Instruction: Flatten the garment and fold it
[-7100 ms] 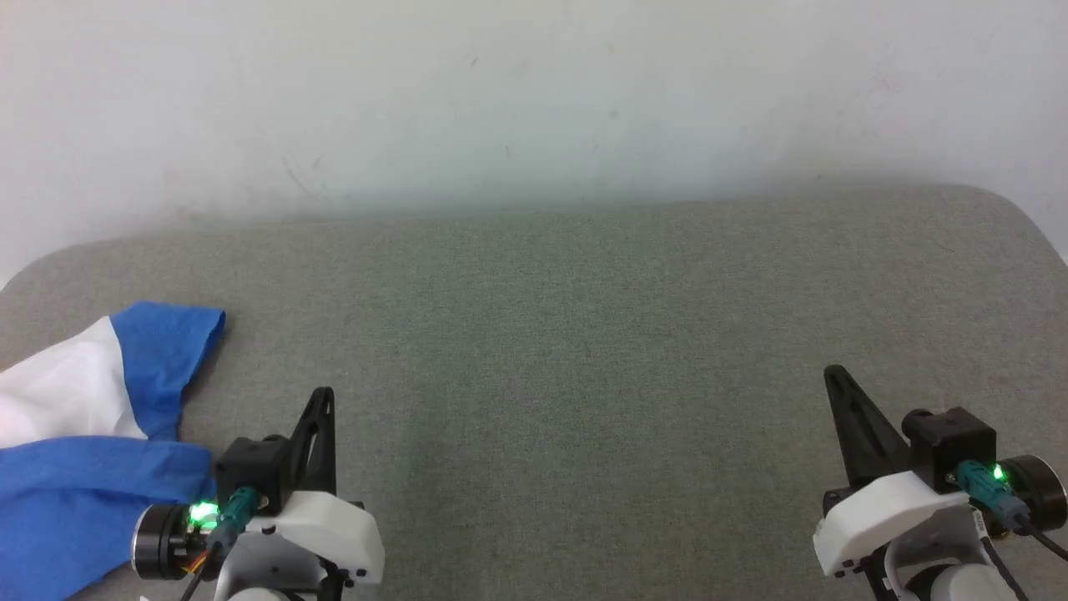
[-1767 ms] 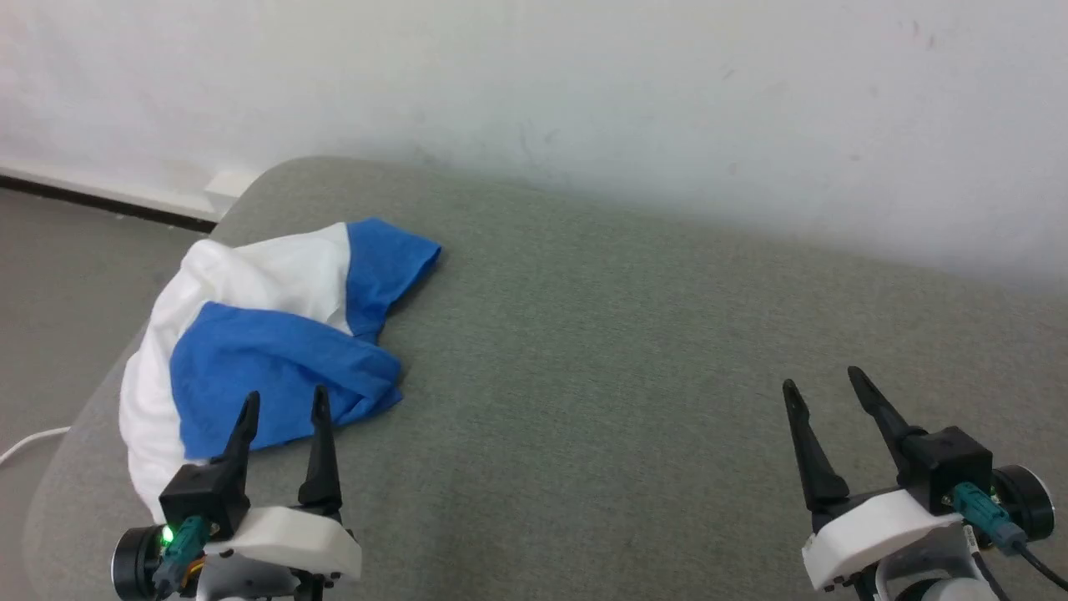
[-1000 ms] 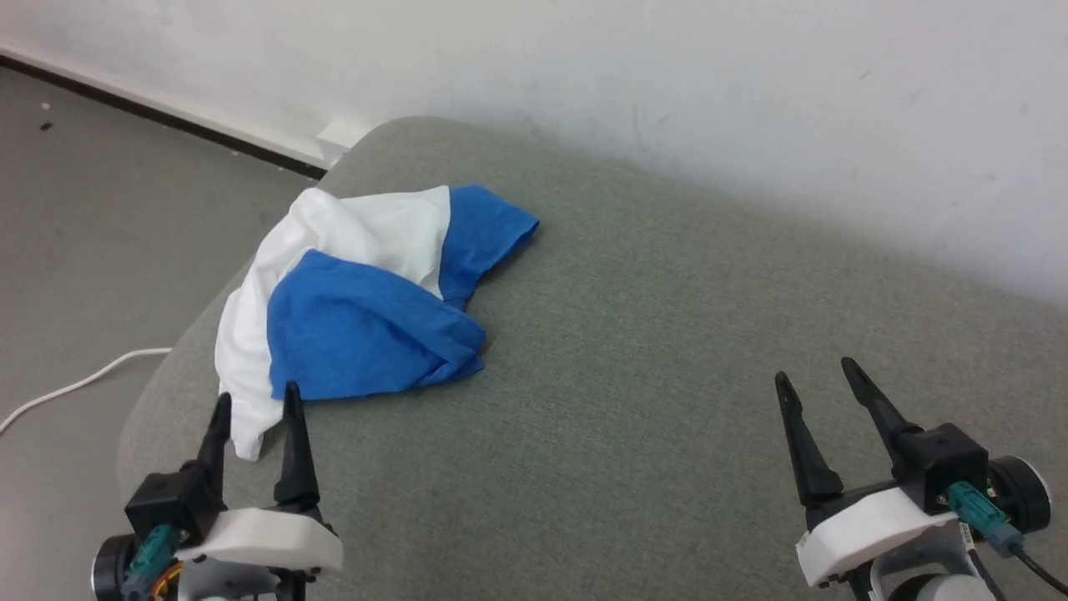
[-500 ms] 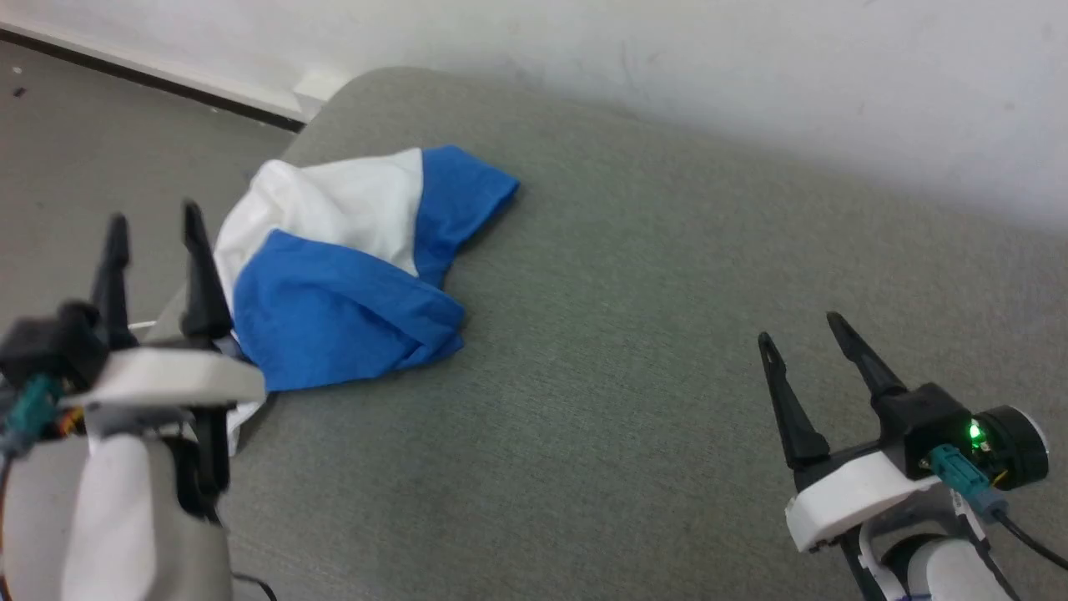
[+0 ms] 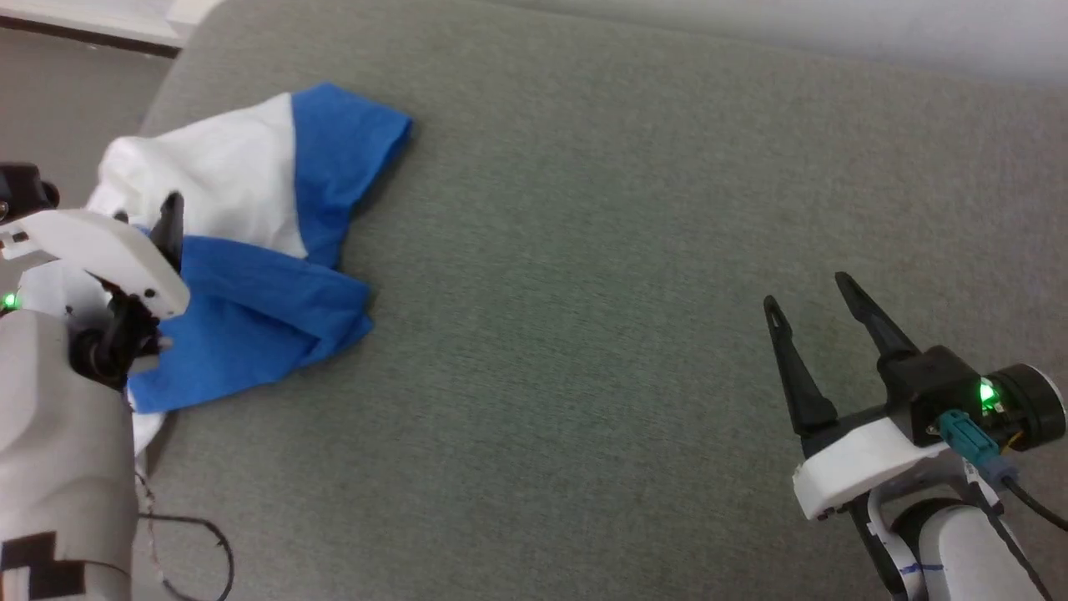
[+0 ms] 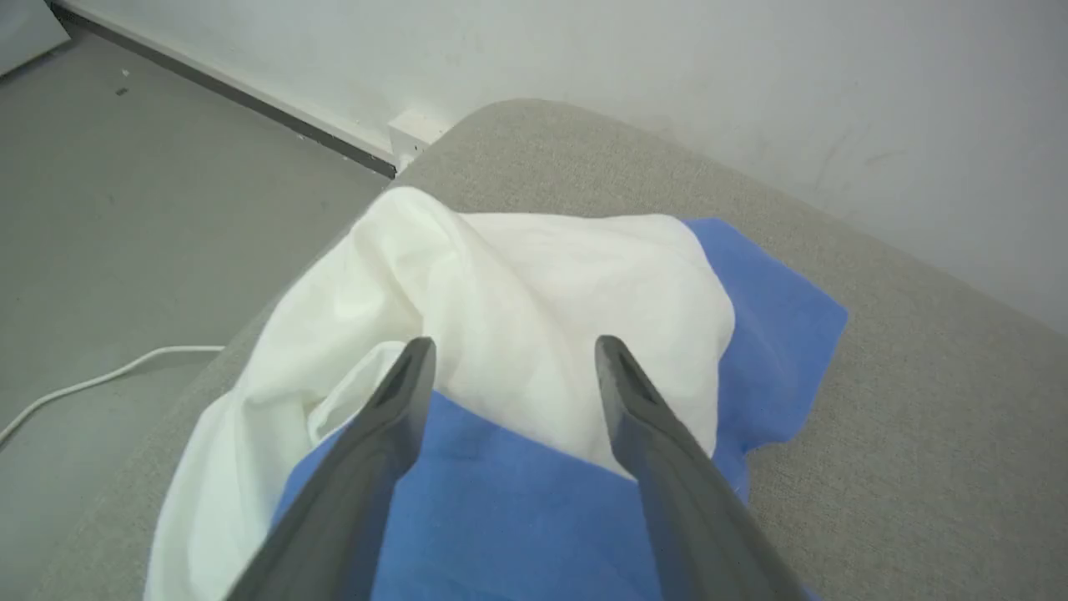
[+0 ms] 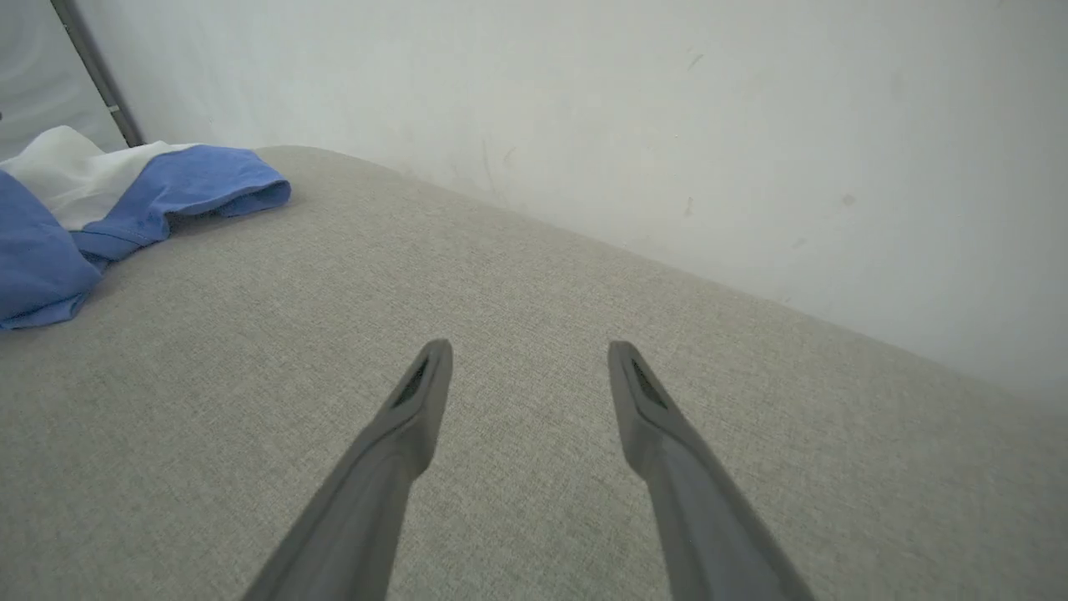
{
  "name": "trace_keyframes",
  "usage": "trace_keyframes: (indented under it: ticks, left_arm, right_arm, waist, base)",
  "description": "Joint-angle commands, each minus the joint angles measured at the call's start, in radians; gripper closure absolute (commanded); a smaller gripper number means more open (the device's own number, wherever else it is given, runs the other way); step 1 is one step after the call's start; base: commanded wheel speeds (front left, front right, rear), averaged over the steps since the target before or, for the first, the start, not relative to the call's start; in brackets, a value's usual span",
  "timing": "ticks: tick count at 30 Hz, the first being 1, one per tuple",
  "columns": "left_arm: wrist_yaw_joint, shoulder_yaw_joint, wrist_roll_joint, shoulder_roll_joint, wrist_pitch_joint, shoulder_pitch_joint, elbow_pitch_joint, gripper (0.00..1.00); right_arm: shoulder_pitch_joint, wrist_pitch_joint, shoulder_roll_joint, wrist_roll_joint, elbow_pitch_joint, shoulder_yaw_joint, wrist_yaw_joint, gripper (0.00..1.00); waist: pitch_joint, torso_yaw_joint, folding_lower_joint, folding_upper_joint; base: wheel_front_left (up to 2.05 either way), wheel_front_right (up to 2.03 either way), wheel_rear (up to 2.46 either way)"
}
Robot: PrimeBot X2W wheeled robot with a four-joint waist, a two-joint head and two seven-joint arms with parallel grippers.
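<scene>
**Crumpled shirt (image 5: 250,292) under the left tool (image 6: 509,351)**
Soft, light, floppy; probably best pinched at the blue sleeve (image 5: 350,142) hem. Left and right tool (image 5: 807,294) wide, empty.

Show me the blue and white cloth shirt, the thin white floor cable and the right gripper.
blue and white cloth shirt (image 6: 534,275), left wrist view, white body.
thin white cable (image 6: 158,353), left wrist view, its middle stretch.
right gripper (image 5: 803,290), head view, between its fingertips.

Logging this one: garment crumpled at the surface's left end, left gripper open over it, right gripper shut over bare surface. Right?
No: the right gripper is open, its jaws apart, as the right wrist view shows. The garment and the open left gripper are as you say.
</scene>
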Motion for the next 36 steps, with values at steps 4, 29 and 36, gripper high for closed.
trace_keyframes:
  ticks: [4,29,36]
  left_arm:
    - [-0.008,-0.043,-0.072,0.041,0.167,-0.040,0.110,0.00]
    - [0.076,-0.157,0.023,0.155,-0.064,-0.036,0.215,1.00]
    - [0.112,-0.198,0.098,0.172,-0.329,-0.090,0.116,1.00]
  right_arm:
    - [-0.037,-0.001,0.001,0.004,0.007,0.011,-0.001,0.00]
    - [0.000,-0.088,0.036,0.065,0.119,-0.029,-0.001,0.00]
    - [0.046,-0.098,0.039,0.084,0.131,-0.039,-0.001,0.00]
  waist:
    - [0.093,-0.098,-0.0003,0.0000]
    - [-0.110,-0.153,-0.0003,0.0000]
    - [-0.196,-0.176,-0.0003,0.0000]
  base:
    - [0.00,0.00,0.00]
    - [0.00,0.00,0.00]
    - [0.00,0.00,0.00]
